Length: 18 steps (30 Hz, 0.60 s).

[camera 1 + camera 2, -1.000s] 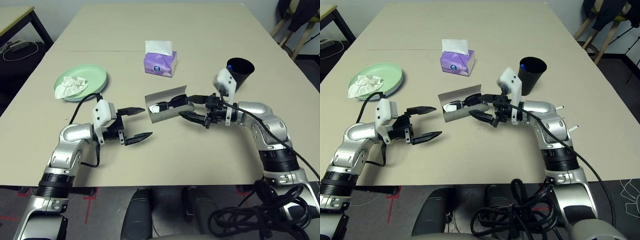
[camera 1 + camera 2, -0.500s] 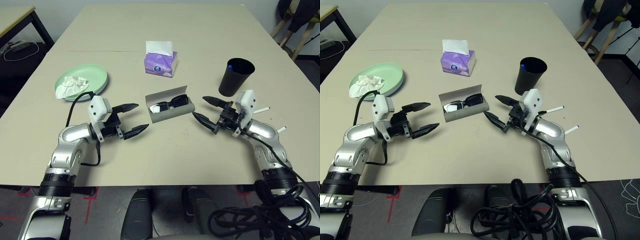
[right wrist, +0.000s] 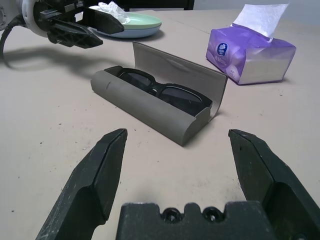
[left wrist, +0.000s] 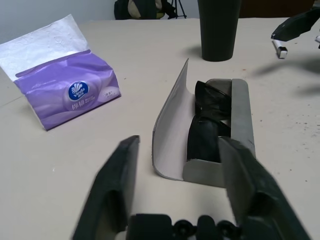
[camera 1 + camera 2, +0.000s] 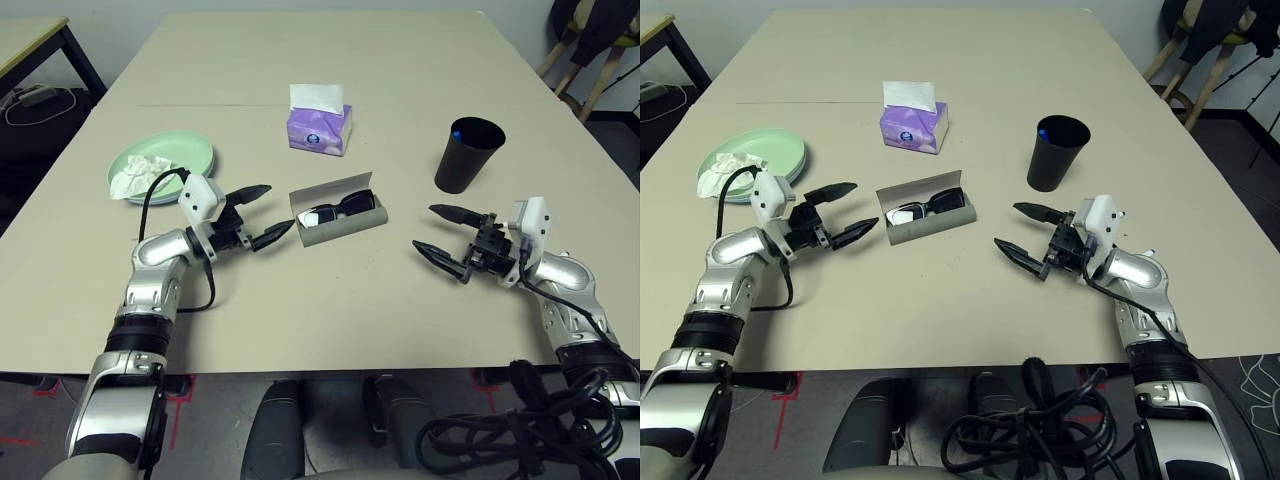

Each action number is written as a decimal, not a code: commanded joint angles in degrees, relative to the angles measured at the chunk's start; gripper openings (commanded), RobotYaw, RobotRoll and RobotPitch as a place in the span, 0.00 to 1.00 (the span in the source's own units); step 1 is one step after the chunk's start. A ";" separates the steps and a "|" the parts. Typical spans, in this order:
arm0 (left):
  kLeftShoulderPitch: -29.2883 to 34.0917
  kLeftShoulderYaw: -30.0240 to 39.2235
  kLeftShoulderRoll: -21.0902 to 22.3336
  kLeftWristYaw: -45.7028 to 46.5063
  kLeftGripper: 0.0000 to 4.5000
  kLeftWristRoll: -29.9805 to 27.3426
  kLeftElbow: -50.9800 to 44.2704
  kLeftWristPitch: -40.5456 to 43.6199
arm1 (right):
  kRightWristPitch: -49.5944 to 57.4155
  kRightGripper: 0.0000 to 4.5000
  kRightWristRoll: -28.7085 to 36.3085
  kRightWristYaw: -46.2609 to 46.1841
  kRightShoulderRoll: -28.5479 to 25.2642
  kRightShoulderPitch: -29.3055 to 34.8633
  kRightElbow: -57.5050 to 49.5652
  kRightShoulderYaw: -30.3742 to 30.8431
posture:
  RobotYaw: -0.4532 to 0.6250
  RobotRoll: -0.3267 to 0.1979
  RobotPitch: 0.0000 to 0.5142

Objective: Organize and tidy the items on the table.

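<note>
On the near part of the table [image 5: 330, 320] both arms reach forward with nothing in their grip. The left gripper [image 5: 262, 213] has its two black fingers spread wide and points at the near end of the glasses case [image 5: 340, 216], just short of touching it. The right gripper [image 5: 446, 232] also stands wide open, well apart from the case, on the bare top in front of the cup [image 5: 463, 155]. Between the two grippers lies the grey case, its lid standing up along the far side, and the black sunglasses [image 5: 336, 209] rest folded inside the trough. Farther back on the right stands the black cup, upright, with a blue tip of something showing at its inner rim; what it is cannot be made out. On the left sits a mint green plate [image 5: 190, 153], with the crumpled white tissue [image 5: 135, 172] lying in it toward its left edge. Farthest back, near the middle, stands the purple tissue box [image 5: 319, 127], a white sheet sticking up from its top.
</note>
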 commanded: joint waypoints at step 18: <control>-11.07 -0.44 -4.79 13.81 0.00 6.86 15.56 1.92 | 0.10 1.00 0.75 -1.67 -0.01 0.96 -0.94 0.19 | 0.50 0.62 0.20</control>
